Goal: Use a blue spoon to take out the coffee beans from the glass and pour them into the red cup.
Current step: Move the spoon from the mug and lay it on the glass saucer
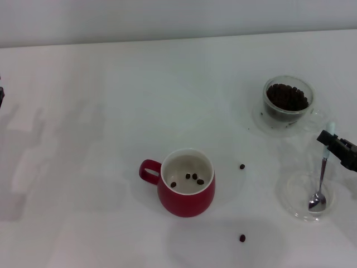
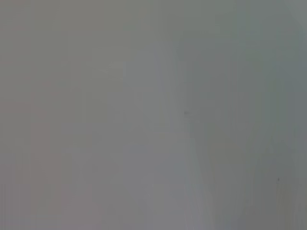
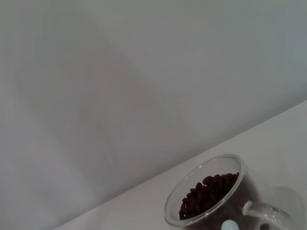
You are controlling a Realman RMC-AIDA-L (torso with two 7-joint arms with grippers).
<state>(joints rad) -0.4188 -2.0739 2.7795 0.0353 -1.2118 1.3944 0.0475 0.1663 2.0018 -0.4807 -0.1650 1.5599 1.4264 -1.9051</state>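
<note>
My right gripper [image 1: 334,144] is sitting at the right edge of the table [image 1: 111,139] in the head view, just in front of the glass [image 1: 288,102] and over the far side of the flat clear dish [image 1: 305,195]. It is at the pale-blue end of the spoon [image 1: 322,181], and the fingers are pinching the handle; only a dark tip is showing.

The spoon is lying with its metal bowl down in the dish, the stem running up toward my gripper. The spoon bowl is looking empty.

The glass is standing upright on its clear saucer [image 1: 262,120] at the far right, holding a dark heap of beans [image 1: 286,96]. In the right wrist view I am seeing the glass rim, the glass handle and the beans inside, plus the rounded pale end of the spoon at the lower edge.

The cup [image 1: 187,183] is standing upright near the table's middle front, well apart from the glass, handle pointing to my left. A few beans are lying on the cup's white bottom. Two stray beans [image 1: 242,166] are lying on the table, one beside the cup on its right, one nearer me.

My left gripper is parked off the left edge; only a dark sliver of that arm is showing in the head view. The left wrist view is giving a blank grey surface.
</note>
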